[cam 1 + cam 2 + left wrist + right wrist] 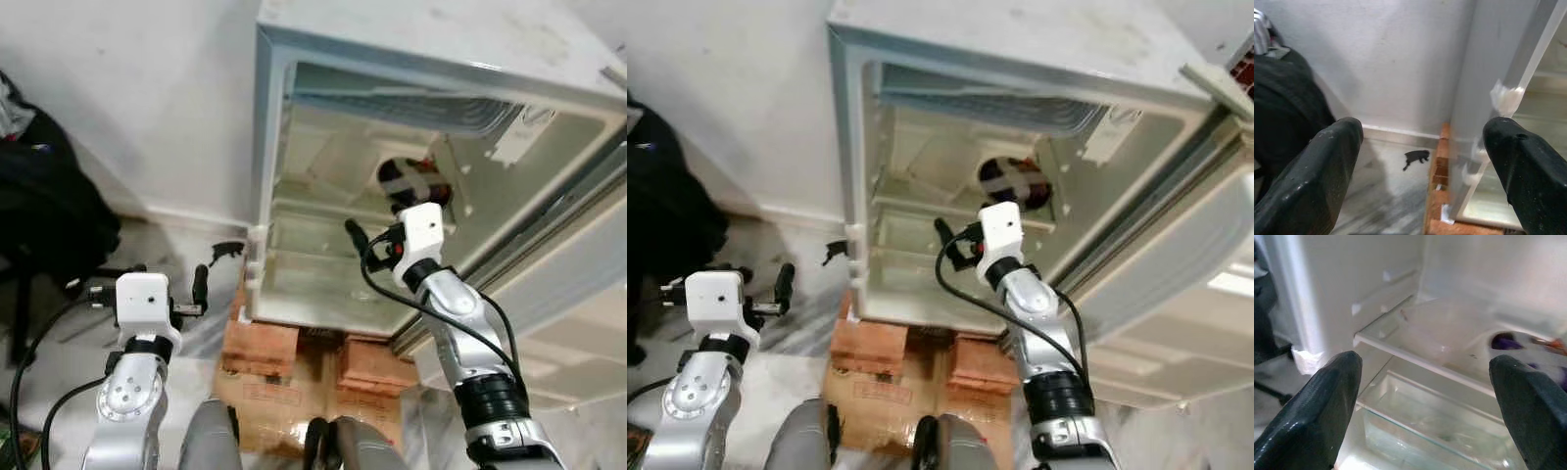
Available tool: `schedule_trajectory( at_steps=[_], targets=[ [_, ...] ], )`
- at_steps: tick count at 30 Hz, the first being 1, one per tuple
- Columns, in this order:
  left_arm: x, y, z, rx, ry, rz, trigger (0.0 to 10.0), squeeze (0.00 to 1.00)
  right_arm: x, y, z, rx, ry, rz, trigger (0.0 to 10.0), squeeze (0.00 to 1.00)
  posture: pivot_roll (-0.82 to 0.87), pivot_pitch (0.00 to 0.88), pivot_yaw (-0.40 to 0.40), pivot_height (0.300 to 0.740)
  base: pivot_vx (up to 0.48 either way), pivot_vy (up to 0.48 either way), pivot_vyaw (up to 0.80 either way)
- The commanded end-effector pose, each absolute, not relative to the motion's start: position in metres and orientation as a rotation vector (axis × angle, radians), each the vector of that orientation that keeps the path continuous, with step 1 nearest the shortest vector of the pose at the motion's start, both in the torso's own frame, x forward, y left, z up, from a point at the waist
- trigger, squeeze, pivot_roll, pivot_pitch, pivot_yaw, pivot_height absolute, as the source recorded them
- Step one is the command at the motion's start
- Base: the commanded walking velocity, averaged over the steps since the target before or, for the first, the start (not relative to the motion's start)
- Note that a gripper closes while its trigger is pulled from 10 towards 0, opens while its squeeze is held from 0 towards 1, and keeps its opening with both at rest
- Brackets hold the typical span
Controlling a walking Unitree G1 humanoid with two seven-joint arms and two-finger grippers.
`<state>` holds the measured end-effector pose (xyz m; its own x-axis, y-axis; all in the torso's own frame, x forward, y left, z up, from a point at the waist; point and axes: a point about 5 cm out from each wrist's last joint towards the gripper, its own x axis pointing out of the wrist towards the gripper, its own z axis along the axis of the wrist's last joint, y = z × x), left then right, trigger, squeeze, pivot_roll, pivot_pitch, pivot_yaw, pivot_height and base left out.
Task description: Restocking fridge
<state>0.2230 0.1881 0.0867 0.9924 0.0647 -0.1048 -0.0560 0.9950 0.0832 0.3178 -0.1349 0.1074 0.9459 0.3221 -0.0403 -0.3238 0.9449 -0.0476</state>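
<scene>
I am in a room of a home. In front of me stands a small white fridge with its door swung open, the kind people keep at home. It sits on a stack of orange-red bricks, with flat brown cardboard under them. The floor is pale grey marble and meets a plain white painted wall at a low skirting strip. A black bag lies heaped by the wall on my left.

Right gripper raised forward, fingers spread; left gripper low, fingers spread.
</scene>
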Motion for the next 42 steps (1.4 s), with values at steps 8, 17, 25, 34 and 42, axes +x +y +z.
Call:
schedule_trajectory(
  at_steps=[8,17,25,34,42],
  targets=[
    [0.233,0.186,0.089,0.069,0.094,0.037,10.0,0.0,0.318,-0.143,0.103,-0.071,0.065,0.23,10.0,0.0,0.11,0.095,-0.085,0.74,0.0,0.0,0.0],
    [0.232,0.185,0.088,0.072,0.092,0.022,10.0,0.0,0.317,-0.156,0.104,-0.027,0.055,0.152,10.0,0.0,0.1,0.104,-0.086,0.74,0.0,0.0,0.0],
    [0.233,0.185,0.087,0.076,0.089,0.01,10.0,0.0,0.32,-0.161,0.106,-0.015,0.053,0.118,10.0,0.0,0.1,0.101,-0.088,0.74,0.0,-0.191,0.0],
    [0.234,0.184,0.087,0.079,0.086,0.002,10.0,0.0,0.323,-0.161,0.109,-0.013,0.043,0.111,10.0,0.0,0.1,0.099,-0.086,0.74,0.0,-0.387,0.0],
    [0.235,0.184,0.088,0.08,0.084,0.002,10.0,0.0,0.324,-0.159,0.109,-0.012,0.039,0.116,10.0,0.0,0.1,0.098,-0.089,0.74,0.0,-0.424,0.0]
  ],
)
